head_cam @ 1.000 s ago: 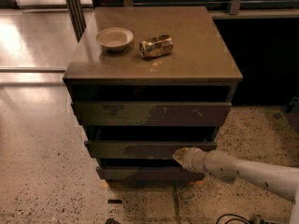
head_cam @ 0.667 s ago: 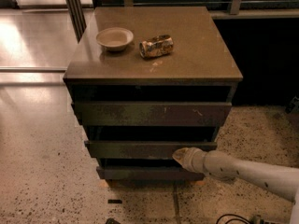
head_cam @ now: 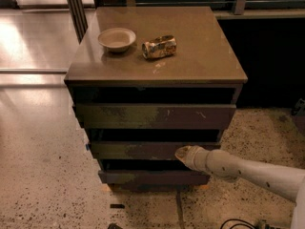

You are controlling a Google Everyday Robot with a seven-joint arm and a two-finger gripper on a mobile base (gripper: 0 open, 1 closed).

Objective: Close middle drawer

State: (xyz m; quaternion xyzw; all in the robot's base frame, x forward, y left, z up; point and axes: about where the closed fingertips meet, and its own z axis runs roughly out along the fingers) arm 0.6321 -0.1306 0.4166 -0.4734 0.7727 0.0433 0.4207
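The middle drawer is a dark grey-brown front with worn patchy paint, the second of three fronts on the cabinet, and it stands nearly flush under the wider top front. My gripper is at the end of the pale arm that comes in from the lower right. Its tip rests against the right part of the middle drawer's front. The drawer's inner floor is hidden.
The cabinet's brown top carries a small pale bowl and a crushed can. The darker bottom front sits below the gripper. Speckled floor surrounds the cabinet, with cables at the lower right.
The gripper has stayed at the right part of the middle drawer front; the arm has pushed the drawer slightly inward.
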